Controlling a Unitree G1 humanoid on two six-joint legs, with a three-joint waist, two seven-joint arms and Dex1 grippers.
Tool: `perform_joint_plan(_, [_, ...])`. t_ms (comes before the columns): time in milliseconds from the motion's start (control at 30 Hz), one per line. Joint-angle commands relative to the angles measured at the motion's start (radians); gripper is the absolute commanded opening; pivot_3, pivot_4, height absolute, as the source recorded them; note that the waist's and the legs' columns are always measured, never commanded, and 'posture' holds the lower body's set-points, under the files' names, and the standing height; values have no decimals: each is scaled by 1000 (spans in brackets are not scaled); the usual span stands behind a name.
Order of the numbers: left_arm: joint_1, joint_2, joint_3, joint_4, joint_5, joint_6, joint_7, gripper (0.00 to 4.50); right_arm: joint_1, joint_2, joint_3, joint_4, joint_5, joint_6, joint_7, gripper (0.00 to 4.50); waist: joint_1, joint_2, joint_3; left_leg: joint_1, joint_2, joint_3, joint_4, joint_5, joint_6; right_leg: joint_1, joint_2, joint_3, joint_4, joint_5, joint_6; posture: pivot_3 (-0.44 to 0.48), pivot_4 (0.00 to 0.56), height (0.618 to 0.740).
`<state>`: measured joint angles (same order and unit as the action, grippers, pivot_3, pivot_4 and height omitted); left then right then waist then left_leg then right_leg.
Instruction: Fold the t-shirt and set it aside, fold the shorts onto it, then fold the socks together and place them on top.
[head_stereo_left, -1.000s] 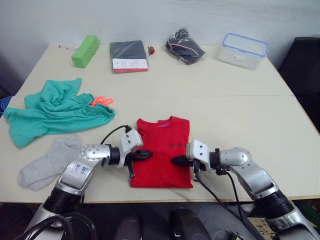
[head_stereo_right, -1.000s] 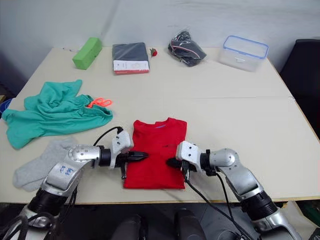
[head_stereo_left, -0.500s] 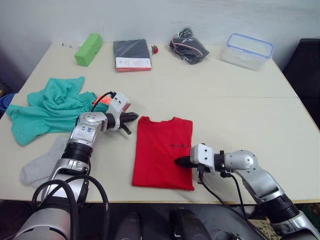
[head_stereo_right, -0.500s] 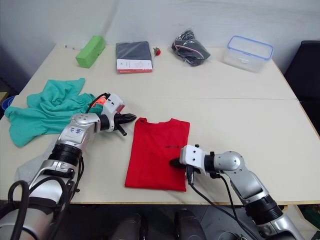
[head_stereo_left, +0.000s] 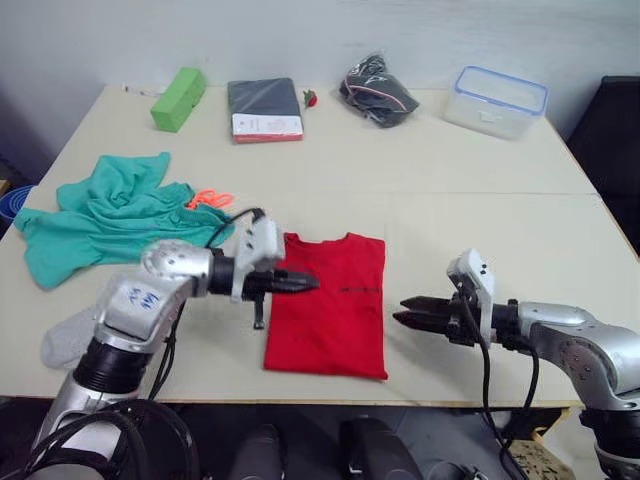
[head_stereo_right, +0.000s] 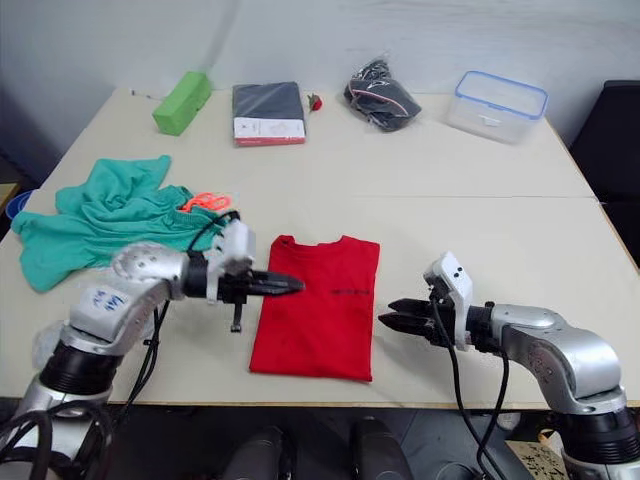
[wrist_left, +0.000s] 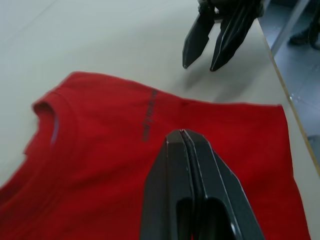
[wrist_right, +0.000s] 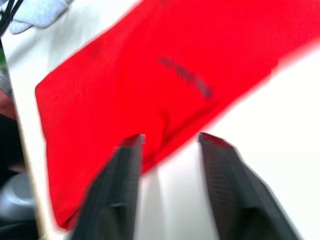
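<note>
Here, from the head camera, the bright red cotton t-shirt (head_stereo_left: 329, 303) lies folded into a narrow upright rectangle near the front edge of the pale tabletop (head_stereo_left: 480, 190), collar toward the far side. The left gripper (head_stereo_left: 310, 284) hangs over the shirt's left part with its two black fingers pressed together, holding nothing. The right gripper (head_stereo_left: 398, 310) sits just off the shirt's right edge, fingers parted and empty, tips pointing at the cloth. The teal-green soft shorts (head_stereo_left: 110, 215) lie crumpled by the left edge, their neon orange drawstring (head_stereo_left: 207, 199) showing on the side toward the shirt. The light grey knit socks (head_stereo_left: 62, 335) lie near the front left corner, partly hidden by the left arm. Along the far edge stand a green block (head_stereo_left: 177, 98), a flat dark packet with a red-and-white label (head_stereo_left: 264, 109), a black bundle with pink trim (head_stereo_left: 374, 92) and a clear lidded plastic box (head_stereo_left: 496, 100). From the left wrist, the closed fingers (wrist_left: 192, 190) hover above the red fabric, with the collar and dark chest mark in sight and the other gripper's spread tips beyond the shirt's edge. From the right wrist, the parted fingers (wrist_right: 122, 187) straddle the shirt's edge above the table.
</note>
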<state>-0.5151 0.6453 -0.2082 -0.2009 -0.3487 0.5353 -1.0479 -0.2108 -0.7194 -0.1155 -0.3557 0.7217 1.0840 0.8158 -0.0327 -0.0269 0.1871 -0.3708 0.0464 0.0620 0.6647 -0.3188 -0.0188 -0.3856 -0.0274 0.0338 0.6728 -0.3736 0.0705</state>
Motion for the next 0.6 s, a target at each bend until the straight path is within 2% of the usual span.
perform_joint_plan(33, [-4,-7,12,-14,7,-30,7,0,-56,34,-13,25,44,105,-73,3353,-1,0,0,-1,0,0,0,0,0,-1,0,0,0,0,0,0,150,740])
perform_joint_plan(133, [6,-4,16,-29,3,-33,7,0,-132,86,39,117,31,144,-95,4379,-4,0,0,-2,0,1,0,0,0,-2,0,1,1,0,0,0,150,740])
perform_joint_plan(167, [10,-1,19,-29,3,-34,7,0,-146,88,74,133,23,140,-75,4470,-4,0,0,-2,0,1,0,0,0,-3,0,1,1,0,0,0,150,740])
perform_joint_plan(367, [16,17,32,-36,11,-40,12,0,-262,205,171,316,14,211,-78,4470,-22,-3,-2,-2,1,1,0,0,0,-4,0,1,2,0,0,0,150,740])
perform_joint_plan(500, [19,31,52,-60,3,-20,18,0,-331,290,145,391,57,290,-83,4470,-37,-3,-2,0,2,2,-1,0,-1,-4,1,1,4,0,-1,0,150,740])
perform_joint_plan(600, [30,46,68,-78,-2,-10,22,0,-346,305,146,400,67,319,-66,4470,-48,-3,-2,-1,2,1,-2,1,-1,-5,1,1,5,0,-1,0,150,740])
